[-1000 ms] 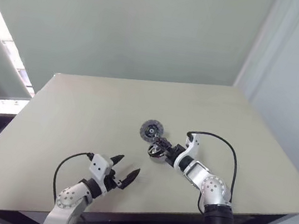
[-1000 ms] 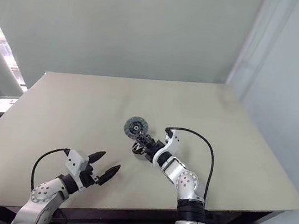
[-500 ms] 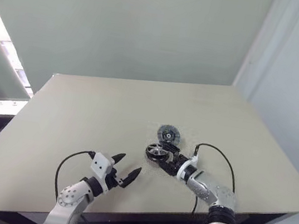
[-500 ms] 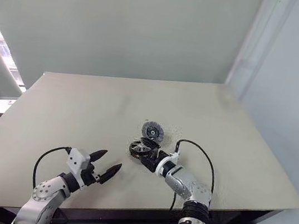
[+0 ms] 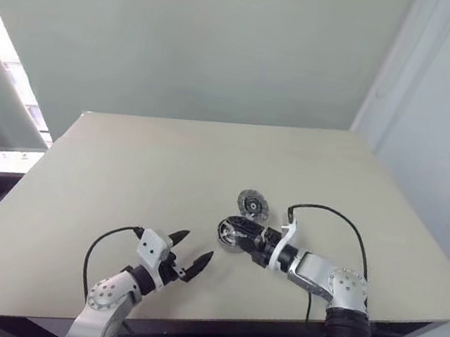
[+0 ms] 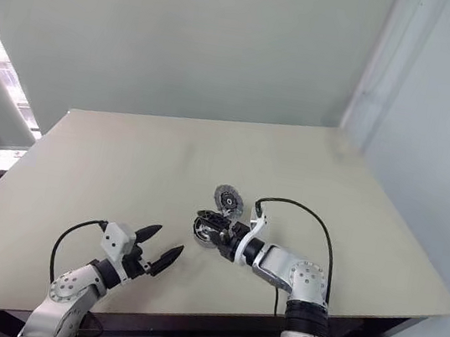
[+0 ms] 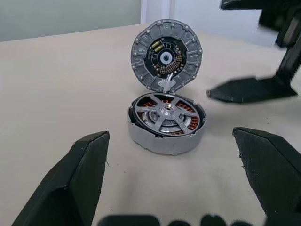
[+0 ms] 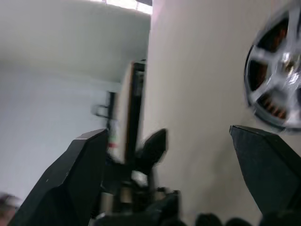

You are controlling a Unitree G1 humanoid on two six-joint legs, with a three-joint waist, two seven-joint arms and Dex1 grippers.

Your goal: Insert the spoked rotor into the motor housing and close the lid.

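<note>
Rotor step looks done: the spoked rotor point(image 7: 165, 114) sits seated inside the motor housing point(image 7: 164, 137), copper windings showing between its spokes. The lid point(image 7: 166, 55) is not yet on; it stands tipped up on edge, touching the housing's far rim, inner face toward my left wrist camera.

My right gripper point(image 5: 242, 233) has its fingers spread, nothing pinched, hovering just beside the housing at its 3 o'clock. My left gripper point(image 5: 186, 257) is also spread and empty, well apart from the parts at the housing's 7 o'clock.

Judgement: lid-closing is the step in hand. Next move calls for pushing the lid down flat over the rotor, keeping its ribbed rim lined up with the housing.

Surface: plain beige table point(image 5: 123, 170), matte. Room: pale green wall point(image 5: 185, 35) behind.
</note>
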